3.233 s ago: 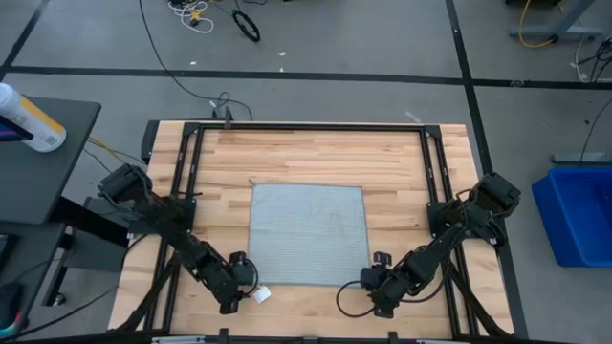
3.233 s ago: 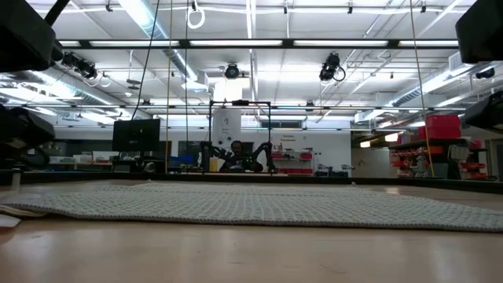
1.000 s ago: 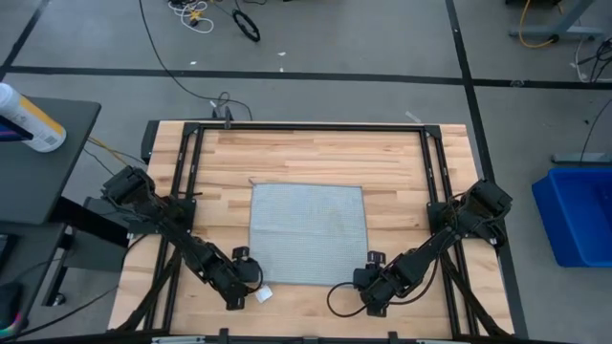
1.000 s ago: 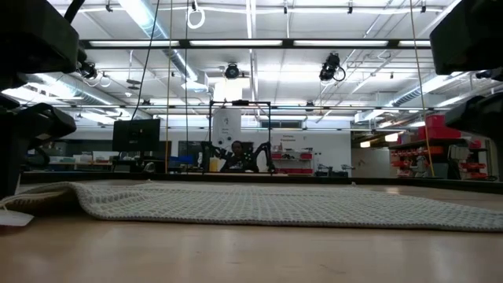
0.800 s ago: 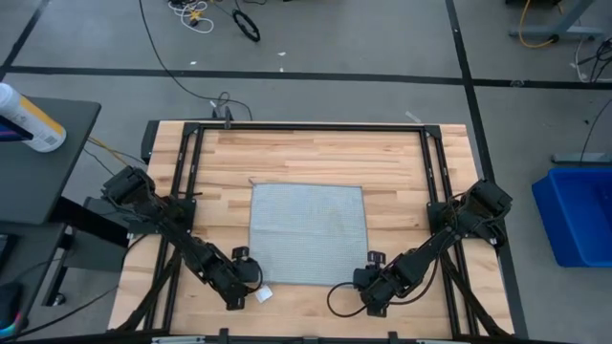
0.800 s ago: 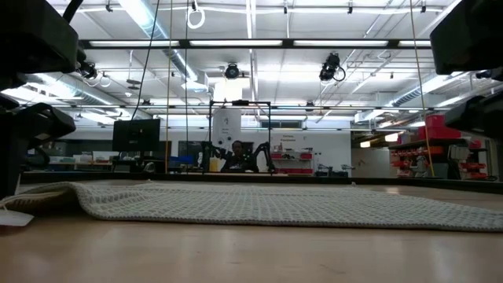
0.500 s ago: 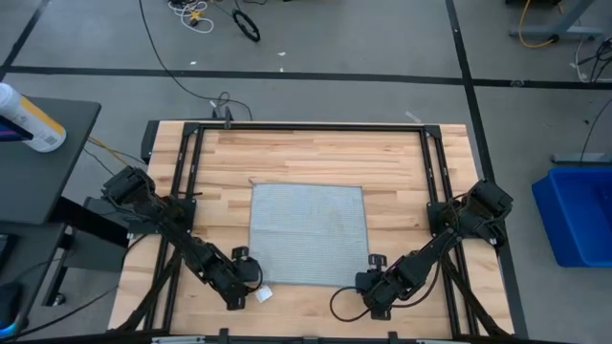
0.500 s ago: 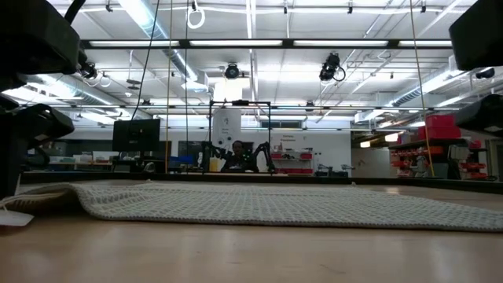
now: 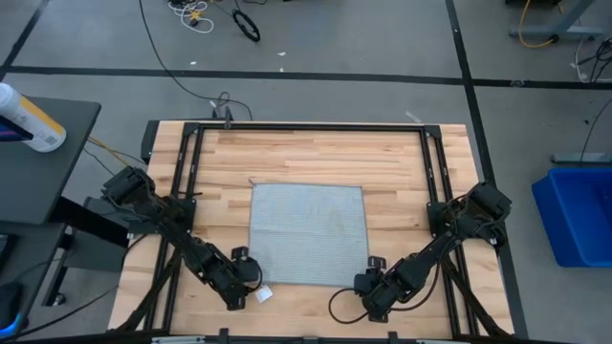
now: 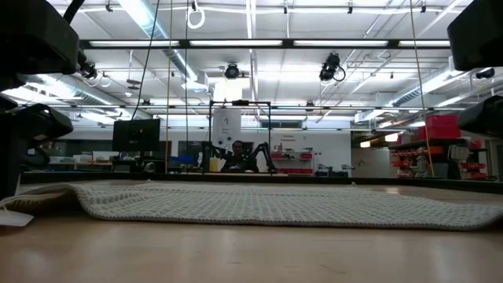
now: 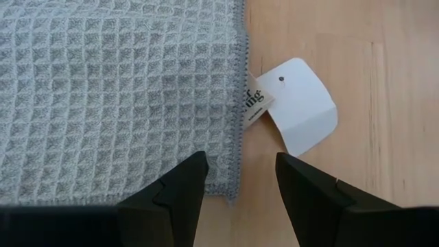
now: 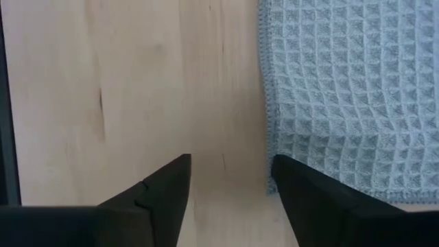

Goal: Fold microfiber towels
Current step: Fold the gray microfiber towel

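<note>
The towel (image 9: 307, 234) lies flat — grasp pending. Left end effector (image 11: 236, 180) gapes over its tagged corner; right end effector (image 12: 228, 180), also wide, must shift onto its corner.

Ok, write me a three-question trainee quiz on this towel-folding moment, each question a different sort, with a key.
1. True or false: the microfiber towel lies flat and unfolded on the table.
2. The white tag is at the towel corner nearest which gripper: A) left gripper B) right gripper?
3. Fill in: both grippers' fingers are ____, gripping nothing.

Key: 1 true; 2 A; 3 open.
</note>
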